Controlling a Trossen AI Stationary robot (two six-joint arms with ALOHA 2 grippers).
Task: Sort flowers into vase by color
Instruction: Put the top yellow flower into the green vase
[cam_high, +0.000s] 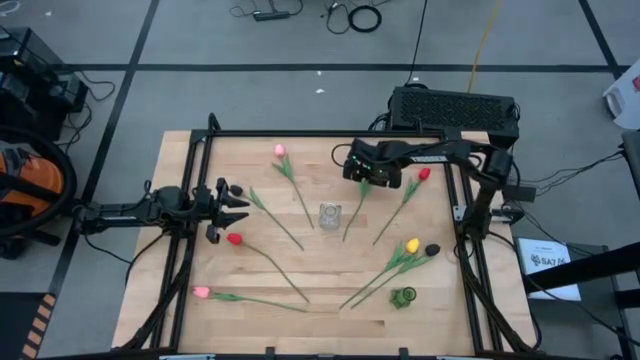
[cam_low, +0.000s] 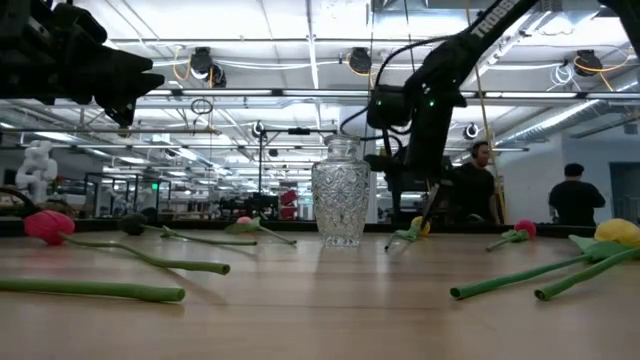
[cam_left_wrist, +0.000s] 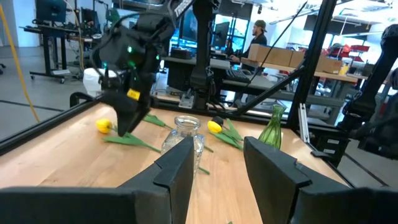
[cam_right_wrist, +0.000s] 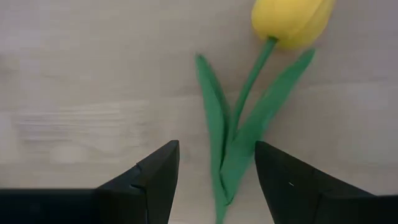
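— Two hands, which one is working?

— Right hand (cam_high: 366, 178), upper middle of the high view, half open and empty over a yellow tulip (cam_right_wrist: 287, 20), probably lining up on its stem. Other flowers (cam_high: 270, 258) lie scattered around the clear vase (cam_high: 330, 215).

— And the left hand (cam_high: 232, 208)?

— Waiting at the surface's (cam_high: 300, 320) left edge, partly open, holding nothing. From above, the arm hides that yellow head.

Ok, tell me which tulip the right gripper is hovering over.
The yellow tulip beside the clear vase, lying under the open right gripper. The other yellow tulip lies near the green vase.
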